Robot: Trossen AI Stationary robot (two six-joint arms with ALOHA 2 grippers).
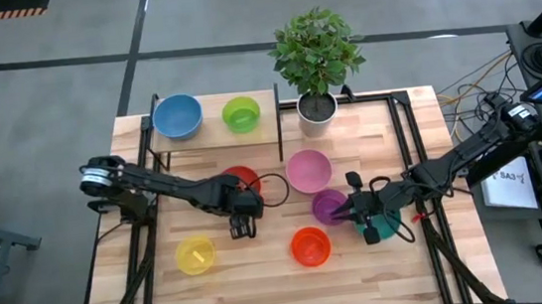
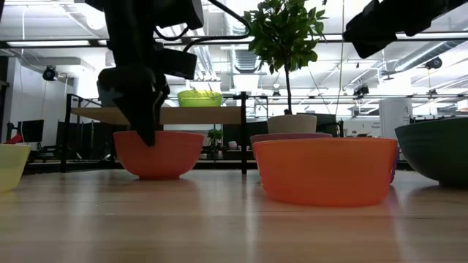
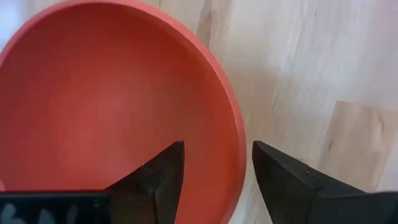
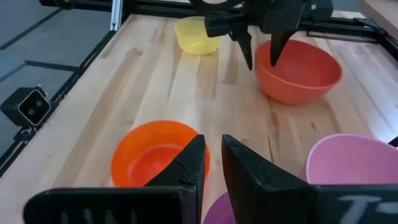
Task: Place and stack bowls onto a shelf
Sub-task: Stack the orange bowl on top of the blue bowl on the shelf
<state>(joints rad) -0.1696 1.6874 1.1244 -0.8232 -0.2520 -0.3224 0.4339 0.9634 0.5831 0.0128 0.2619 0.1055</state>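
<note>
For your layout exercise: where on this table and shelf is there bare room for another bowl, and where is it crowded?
Free: table front-left by yellow plastic bowl. Crowded: centre-right bowl cluster.

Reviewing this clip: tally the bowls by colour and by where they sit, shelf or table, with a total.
On the shelf: 2
blue bowl: 1
green bowl: 1
On the table: 6
red bowl: 1
pink bowl: 1
purple bowl: 1
teal bowl: 1
orange bowl: 1
yellow bowl: 1
Total: 8 bowls
</note>
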